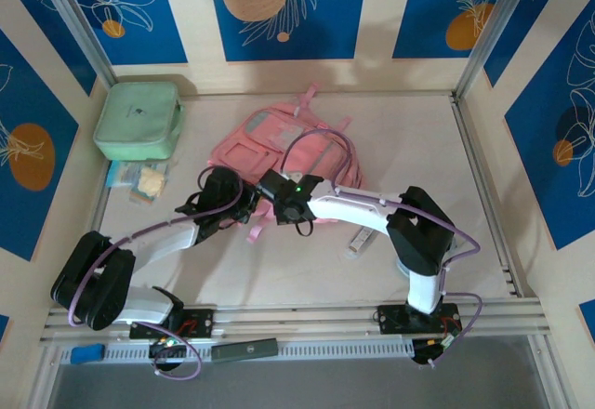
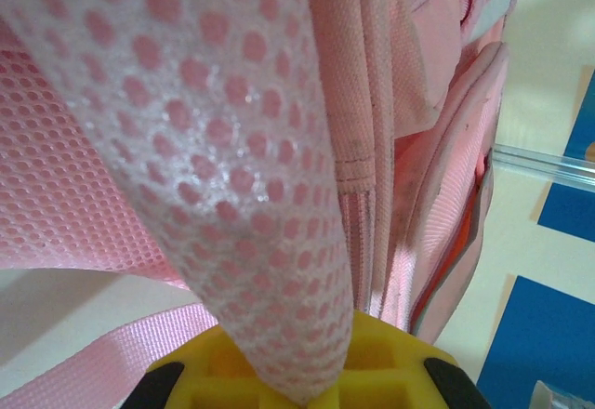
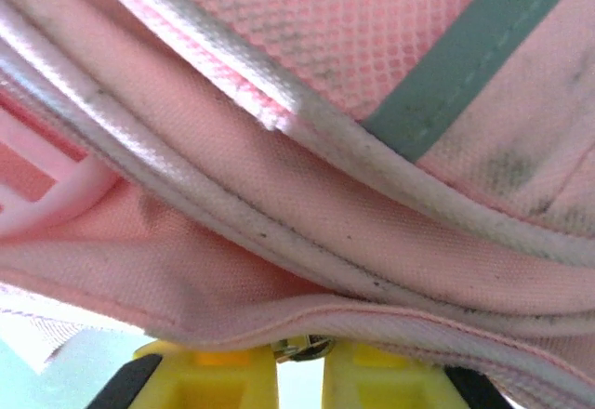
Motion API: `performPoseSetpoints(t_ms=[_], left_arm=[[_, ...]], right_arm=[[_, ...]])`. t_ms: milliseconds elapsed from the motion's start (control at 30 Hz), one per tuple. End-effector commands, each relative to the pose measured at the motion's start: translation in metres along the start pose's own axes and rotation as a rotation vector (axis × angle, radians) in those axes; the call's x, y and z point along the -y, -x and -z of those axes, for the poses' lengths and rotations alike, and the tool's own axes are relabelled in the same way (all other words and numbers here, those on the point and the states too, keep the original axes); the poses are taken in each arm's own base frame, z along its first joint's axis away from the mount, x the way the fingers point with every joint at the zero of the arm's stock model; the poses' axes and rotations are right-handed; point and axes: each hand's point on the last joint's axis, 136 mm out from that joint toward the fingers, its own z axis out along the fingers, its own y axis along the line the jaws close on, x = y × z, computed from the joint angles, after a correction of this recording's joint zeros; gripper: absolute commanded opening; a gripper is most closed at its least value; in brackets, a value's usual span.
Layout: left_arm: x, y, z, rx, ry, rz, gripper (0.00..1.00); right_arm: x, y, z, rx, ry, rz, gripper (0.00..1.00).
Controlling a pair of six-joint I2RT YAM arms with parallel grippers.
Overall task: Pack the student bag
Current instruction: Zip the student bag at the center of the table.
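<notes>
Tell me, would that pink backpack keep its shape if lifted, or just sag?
Probably floppy: the student bag lies slumped and creased on the table, and its mesh strap bends limply where the left gripper pinches it. Lifted by one point, it would likely sag. The woven fabric looks grippy rather than slippery, and nothing suggests rolling.

Pink bag (image 1: 270, 135); pink dotted mesh strap (image 2: 214, 149) above yellow left fingers (image 2: 372, 358); teal stripe (image 3: 474, 65), grey-smudged white piping (image 3: 446, 200) above yellow right fingers (image 3: 223, 376); mint case (image 1: 138, 119).
</notes>
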Motion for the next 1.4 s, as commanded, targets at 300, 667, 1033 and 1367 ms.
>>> performPoseSetpoints(t_ms=[300,667,1033,1367], left_arm=[[0.017,0.012,0.008,-0.004,-0.061,-0.016,0.0],[0.011,0.067,0.01,0.044,-0.022,0.002,0.0],[0.031,0.108,-0.015,-0.032,-0.069,-0.091,0.33],[-0.016,0.019,0.006,-0.026,-0.011,-0.017,0.73]], right_arm=[[0.017,0.004,0.019,0.074,0.015,0.126,0.0],[0.086,-0.044,0.018,-0.083,-0.113,-0.01,0.0],[0.011,-0.022,0.036,-0.072,0.212,0.012,0.0],[0.015,-0.02,0.024,-0.075,0.18,0.019,0.0]])
